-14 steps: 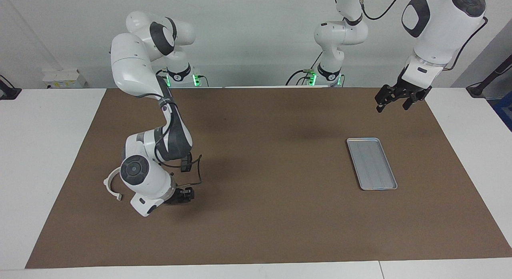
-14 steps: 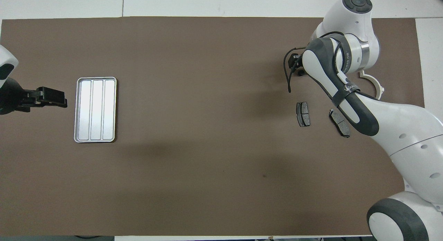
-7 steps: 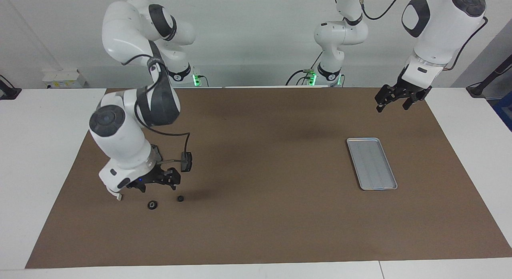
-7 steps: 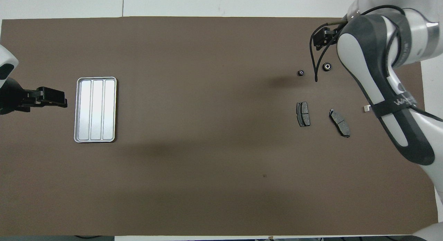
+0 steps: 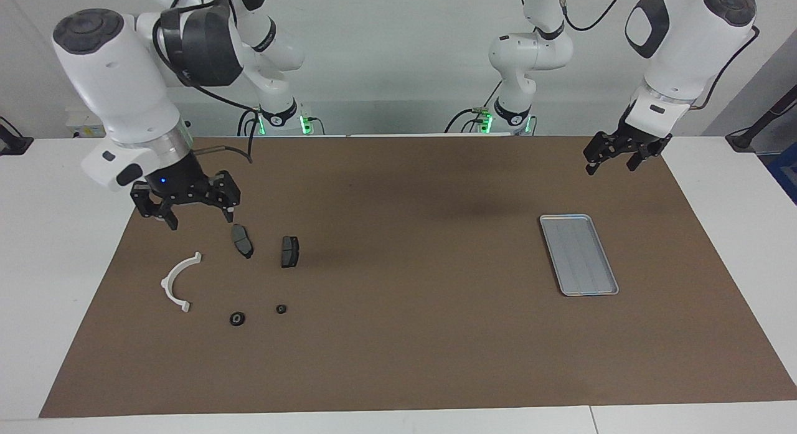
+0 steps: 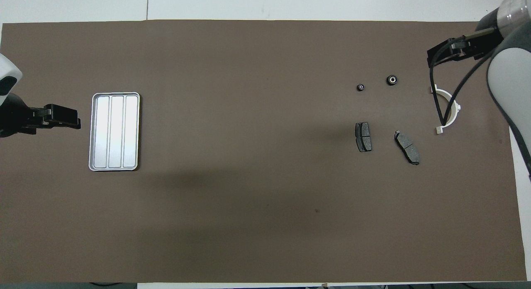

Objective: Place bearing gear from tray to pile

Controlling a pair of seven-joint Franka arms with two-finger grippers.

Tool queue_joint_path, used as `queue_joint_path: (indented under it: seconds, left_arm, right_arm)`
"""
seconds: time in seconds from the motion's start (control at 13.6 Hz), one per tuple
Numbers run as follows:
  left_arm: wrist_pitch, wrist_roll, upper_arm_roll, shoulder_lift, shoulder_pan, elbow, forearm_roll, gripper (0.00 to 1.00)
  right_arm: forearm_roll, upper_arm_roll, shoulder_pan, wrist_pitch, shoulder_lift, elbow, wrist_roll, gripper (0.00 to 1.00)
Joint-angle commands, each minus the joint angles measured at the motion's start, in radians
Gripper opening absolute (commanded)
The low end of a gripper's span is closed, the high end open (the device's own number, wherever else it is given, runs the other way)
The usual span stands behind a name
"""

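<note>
A robotics lab — two white Franka arms (image 5: 205, 42) bolted at the edge of a white table (image 5: 75, 247), green status lights at their bases. Brown mat (image 5: 405, 334) spread over the tabletop, plain pale wall above, loose black cables (image 5: 598, 14) trailing — no household furnishings anywhere.

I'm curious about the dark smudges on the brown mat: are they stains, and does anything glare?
Likely shadows, not stains: in the facing view a soft dark patch lies on the mat nearer the robots than the tray; in the overhead view a broad dim band crosses the mat below the tray, which shines bright there. The small parts look sharp in both views.
</note>
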Motion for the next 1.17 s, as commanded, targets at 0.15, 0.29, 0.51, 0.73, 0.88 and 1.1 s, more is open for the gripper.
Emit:
queue_joint_path:
  seconds: [0.15,0.29,0.51,0.73,0.88,1.1]
  left_arm:
    - [-0.013,0.009,0.0,-0.011,0.001,0.003,-0.002,1.0]
    - [-0.013,0.009,0.0,-0.011,0.001,0.003,-0.002,1.0]
    - [-0.013,0.009,0.0,-0.011,0.001,0.003,-0.002,1.0]
    - [-0.013,0.009,0.0,-0.011,0.001,0.003,-0.002,1.0]
    - [-0.013,0.009,0.0,-0.011,0.001,0.003,-0.002,1.0]
    - [-0.013,0.009,0.0,-0.011,0.001,0.003,-0.002,1.0]
  right_arm:
    - [0.029,-0.003,-0.06,0.026,-0.238,-0.259,-0.039,1.0]
    - [0.029,-0.003,-0.078,0.03,-0.302,-0.325,-0.033,1.0]
    - [0.034,-0.003,-0.081,0.024,-0.324,-0.328,-0.011,1.0]
    - [0.038,-0.004,-0.092,0.021,-0.322,-0.315,-0.011,1.0]
    - [0.08,-0.004,-0.092,0.02,-0.322,-0.315,0.01,1.0]
    - [0.095,-0.004,-0.09,0.017,-0.319,-0.316,0.079,1.0]
